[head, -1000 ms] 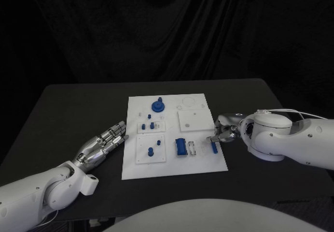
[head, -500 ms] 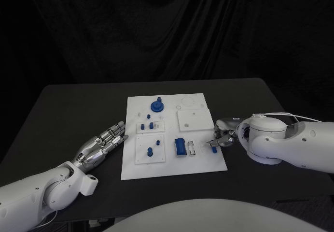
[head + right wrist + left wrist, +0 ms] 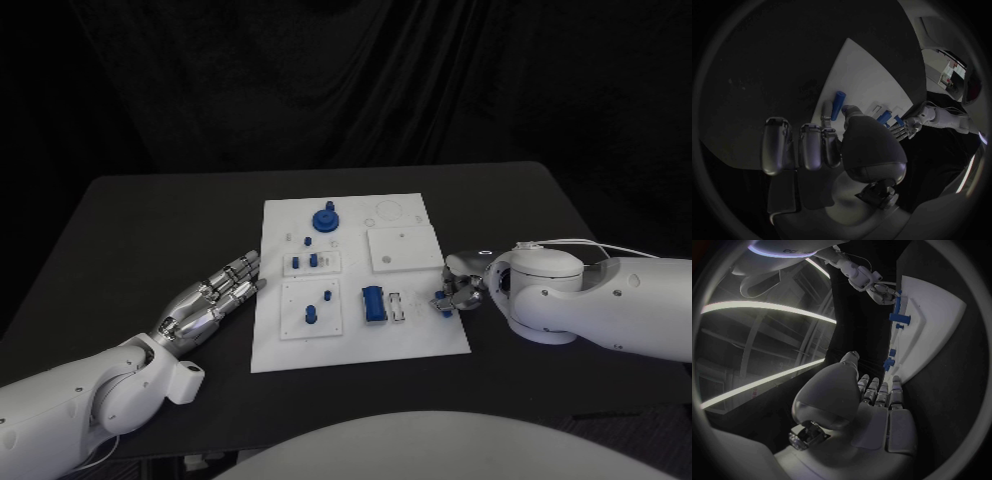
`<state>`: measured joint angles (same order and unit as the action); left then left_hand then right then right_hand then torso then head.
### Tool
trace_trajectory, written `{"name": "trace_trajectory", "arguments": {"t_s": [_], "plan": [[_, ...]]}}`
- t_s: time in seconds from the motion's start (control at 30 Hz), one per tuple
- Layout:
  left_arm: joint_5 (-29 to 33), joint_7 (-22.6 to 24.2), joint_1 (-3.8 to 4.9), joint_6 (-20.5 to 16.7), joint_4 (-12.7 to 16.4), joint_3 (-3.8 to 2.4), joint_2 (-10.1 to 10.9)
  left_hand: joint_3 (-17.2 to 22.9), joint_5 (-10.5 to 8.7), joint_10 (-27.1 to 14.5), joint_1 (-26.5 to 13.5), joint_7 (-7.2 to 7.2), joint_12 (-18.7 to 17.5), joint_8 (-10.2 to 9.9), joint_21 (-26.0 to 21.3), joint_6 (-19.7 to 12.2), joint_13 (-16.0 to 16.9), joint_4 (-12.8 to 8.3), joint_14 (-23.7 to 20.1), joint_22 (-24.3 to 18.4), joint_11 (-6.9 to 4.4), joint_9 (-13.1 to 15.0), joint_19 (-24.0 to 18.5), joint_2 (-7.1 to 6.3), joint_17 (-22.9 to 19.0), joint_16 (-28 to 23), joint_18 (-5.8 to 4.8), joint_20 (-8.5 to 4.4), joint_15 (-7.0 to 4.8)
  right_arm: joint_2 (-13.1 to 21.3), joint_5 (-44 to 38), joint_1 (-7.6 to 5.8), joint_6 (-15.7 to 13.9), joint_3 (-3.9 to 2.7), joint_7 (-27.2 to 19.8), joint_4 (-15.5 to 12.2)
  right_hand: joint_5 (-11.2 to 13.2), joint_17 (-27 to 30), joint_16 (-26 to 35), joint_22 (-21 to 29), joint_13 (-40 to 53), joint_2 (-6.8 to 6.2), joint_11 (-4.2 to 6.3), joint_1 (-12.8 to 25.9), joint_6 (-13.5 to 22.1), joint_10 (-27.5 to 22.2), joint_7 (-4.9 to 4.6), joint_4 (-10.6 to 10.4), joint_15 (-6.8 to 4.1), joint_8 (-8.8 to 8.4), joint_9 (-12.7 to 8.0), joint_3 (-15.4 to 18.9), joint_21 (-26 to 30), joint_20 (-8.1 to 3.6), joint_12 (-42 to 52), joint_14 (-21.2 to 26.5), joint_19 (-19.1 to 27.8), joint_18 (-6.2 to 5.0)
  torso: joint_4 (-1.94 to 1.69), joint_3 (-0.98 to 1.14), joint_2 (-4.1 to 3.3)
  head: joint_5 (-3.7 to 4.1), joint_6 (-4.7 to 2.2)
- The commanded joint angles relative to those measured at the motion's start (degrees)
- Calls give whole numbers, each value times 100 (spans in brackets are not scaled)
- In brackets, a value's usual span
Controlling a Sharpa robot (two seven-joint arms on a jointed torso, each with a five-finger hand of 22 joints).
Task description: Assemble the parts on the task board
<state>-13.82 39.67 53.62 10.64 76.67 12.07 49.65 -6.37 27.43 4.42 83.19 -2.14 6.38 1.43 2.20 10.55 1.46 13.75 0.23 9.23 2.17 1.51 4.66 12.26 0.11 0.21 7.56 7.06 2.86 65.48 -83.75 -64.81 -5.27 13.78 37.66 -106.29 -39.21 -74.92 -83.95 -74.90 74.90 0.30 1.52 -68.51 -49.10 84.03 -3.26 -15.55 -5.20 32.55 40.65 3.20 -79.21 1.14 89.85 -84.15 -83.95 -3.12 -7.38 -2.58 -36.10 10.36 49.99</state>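
The right hand point(image 3: 462, 285) sits at the board's point(image 3: 418, 340) 3 o'clock edge, its fingers point(image 3: 831, 141) curled around a blue peg point(image 3: 444, 304); in the right wrist view the peg point(image 3: 837, 104) sticks out past the fingertips over the white surface, pinched between thumb and finger, so the hand is grasping it. Just toward 9 o'clock from the peg lies a blue block point(image 3: 374, 303) beside a narrow slot. Farther toward 9 o'clock, a square plate point(image 3: 313, 309) carries a small blue part standing in it. At 12 o'clock from that plate, a smaller plate point(image 3: 313, 262) holds a few short blue pins. At the board's 12 o'clock end sits a round blue knob point(image 3: 327, 219), with a plain white square point(image 3: 404, 247) toward 4 o'clock from it. The left hand point(image 3: 216, 293) hovers over the black table point(image 3: 144, 230) just off the board's 9 o'clock edge, fingers stretched out side by side and released, holding nothing; the left wrist view shows those fingers point(image 3: 879, 392) held flat, pointing at the board's edge point(image 3: 932, 315).
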Motion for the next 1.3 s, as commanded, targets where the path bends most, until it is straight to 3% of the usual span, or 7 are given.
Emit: {"name": "trace_trajectory", "arguments": {"t_s": [0.03, 0.17, 0.53, 0.83, 0.97, 1.13, 1.3], "plan": [[26, 166, -21, 63, 1, 4, -15, 18, 22, -1, -42, 39, -24, 34, 20, 2, -1, 15, -10, 4, -13, 8, -4, 17, -6, -15, 103, 42, 8, -16, 267, 109, 119, 52, 37, 44, -126, -71, -1, -1154, 1510, 1, -53, -238, 31, 597, -15, 102, 45, -344, -1620, -125, 18, 35, 15, -336, -216, 44, -3, -1, 7, -1, 1], [26, 163, -26, 68, -5, 4, -18, 19, 19, -3, -43, 43, -25, 33, 19, -3, -1, 15, -11, 2, -12, 7, -5, 19, -6, -16, 103, 41, 8, -31, 632, 141, -141, 51, -67, 69, -252, -66, 0, -1151, 1510, 42, -62, -715, 37, 597, -28, 367, 50, -385, -1639, -399, 27, 39, 15, -334, -212, 42, 0, 3, 10, -1, 1], [26, 159, -35, 74, -14, 4, -22, 20, 9, -6, -46, 49, -28, 32, 19, -4, -2, 16, -11, 0, -9, 6, -5, 22, -6, -16, 103, 41, 7, 24, 2333, 153, -1085, 47, -633, 27, -372, -17, 19, -1144, 1510, 60, -119, -1126, 147, 597, -97, 709, 94, -350, -1589, -869, 50, 70, 15, -325, -203, 37, 9, 3, 10, -50, 1], [26, 152, -39, 72, -16, 4, -28, 20, 1, 4, -49, 56, -14, 31, 19, -6, 1, 18, -10, -1, -6, 6, -6, 24, -6, -15, 103, 40, 5, -13, 3448, -83, -1565, 43, -1127, -159, -428, -17, 16, -1145, 1510, 57, -130, -1131, 140, 597, -108, 761, 106, -301, -1561, -1016, 43, 84, 15, -327, -206, 38, 3, 1, 7, -55, 1], [26, 150, -39, 76, -14, 4, -35, 21, -1, 5, -50, 58, -13, 31, 19, -6, 2, 18, -10, -1, -5, 6, -6, 25, -6, -15, 104, 39, 4, -87, 3660, -137, -1680, 42, -1202, -201, -422, -10, 18, -1143, 1510, 52, -134, -1102, 144, 597, -112, 753, 109, -292, -1555, -1036, 50, 87, 15, -326, -203, 36, -1, 2, 7, -63, 1], [26, 141, -40, 69, -2, 4, -23, 21, -2, 6, -51, 59, -12, 31, 19, -6, 2, 18, -10, -1, -4, 6, -6, 25, -6, -15, 104, 39, 4, -256, 3772, -162, -1607, 42, -1122, -107, -399, 3, 21, -1145, 1510, 38, -136, -1016, 152, 597, -112, 724, 113, -267, -1539, -1086, 45, 93, 15, -324, -203, 37, -12, -1, 10, -70, 1], [26, 130, -40, 73, 9, 4, -12, 21, -8, 9, -51, 62, -8, 31, 19, -4, 3, 17, -9, -1, -2, 6, -5, 25, -5, -15, 104, 39, 3, -418, 3812, -157, -1440, 43, -965, 30, -176, 20, 26, -1134, 1510, 3, -129, -855, 180, 597, -99, 654, 110, -226, -1516, -1162, 74, 96, 15, -321, -189, 28, -6, 1, 0, -87, 1]]}}
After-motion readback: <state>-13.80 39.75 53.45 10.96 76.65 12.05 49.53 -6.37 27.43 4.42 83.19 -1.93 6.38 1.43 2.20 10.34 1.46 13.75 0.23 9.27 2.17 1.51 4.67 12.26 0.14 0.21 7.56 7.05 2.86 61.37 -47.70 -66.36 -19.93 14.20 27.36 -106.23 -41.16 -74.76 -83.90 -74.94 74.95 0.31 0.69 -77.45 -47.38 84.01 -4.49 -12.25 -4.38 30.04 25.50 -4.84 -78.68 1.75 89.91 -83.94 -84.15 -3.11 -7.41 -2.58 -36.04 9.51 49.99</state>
